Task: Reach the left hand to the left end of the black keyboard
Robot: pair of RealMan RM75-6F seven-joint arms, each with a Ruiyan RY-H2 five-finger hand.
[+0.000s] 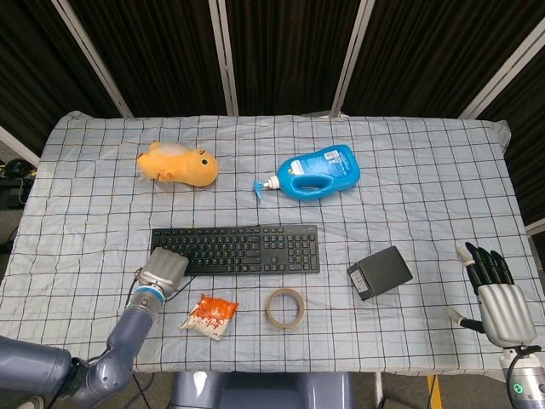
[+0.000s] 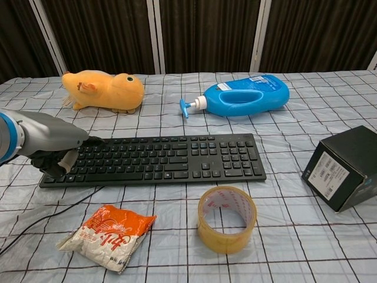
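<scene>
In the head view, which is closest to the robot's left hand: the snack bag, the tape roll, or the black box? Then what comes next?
From the left hand:
1. Snack bag, just below and right of it.
2. Tape roll, further right, near the table's front middle.
3. Black box, farthest, on the right side.

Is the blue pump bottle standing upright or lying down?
Lying down. The blue pump bottle rests on its side on the checked tablecloth, handle facing up, pump nozzle pointing toward the orange plush toy.

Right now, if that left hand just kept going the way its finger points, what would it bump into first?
Probably the black keyboard itself. The left hand hangs over its left end, a dark finger aimed rightward along the keys. It hovers low, but whether it would graze the keys or pass above them cannot be told.
</scene>
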